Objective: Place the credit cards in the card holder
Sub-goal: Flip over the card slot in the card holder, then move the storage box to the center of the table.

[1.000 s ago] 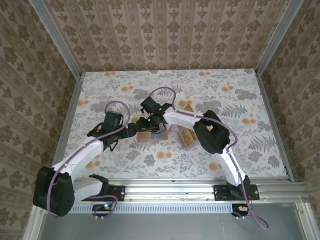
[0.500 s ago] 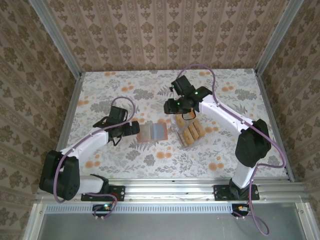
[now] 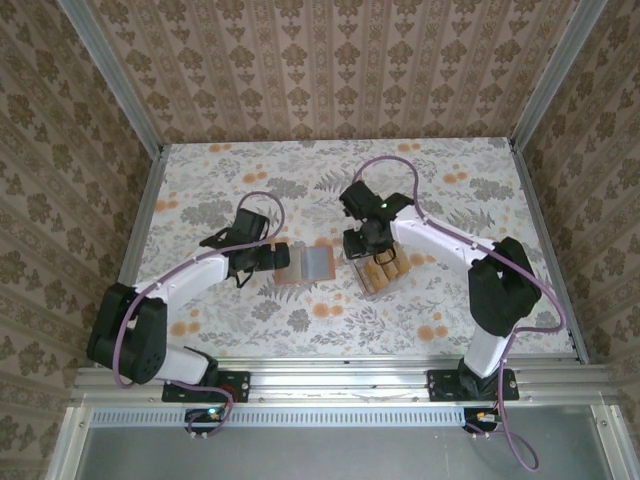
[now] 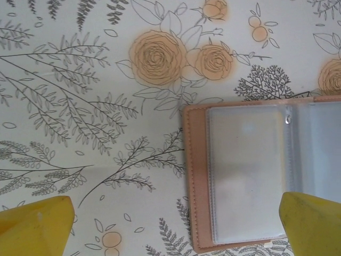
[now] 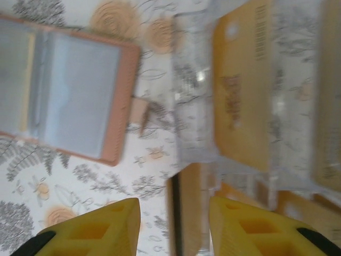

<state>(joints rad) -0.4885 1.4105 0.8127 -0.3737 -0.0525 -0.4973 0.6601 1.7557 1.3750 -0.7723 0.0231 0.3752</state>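
Comes with right tool [image 5: 173, 205] from far side over clear tray [image 5: 192, 112] of credit cards [image 5: 240, 101], half spread around one upright card edge. Holds left tool [image 3: 283, 256] spread wide at open card holder [image 4: 245, 170] on table [image 4: 80, 80].

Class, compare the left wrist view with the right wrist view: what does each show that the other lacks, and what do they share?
Left wrist view: the left hand, open, spanning the left edge of the card holder. Right wrist view: the right hand beside credit cards in a clear tray. Both: the open card holder on the floral tablecloth.
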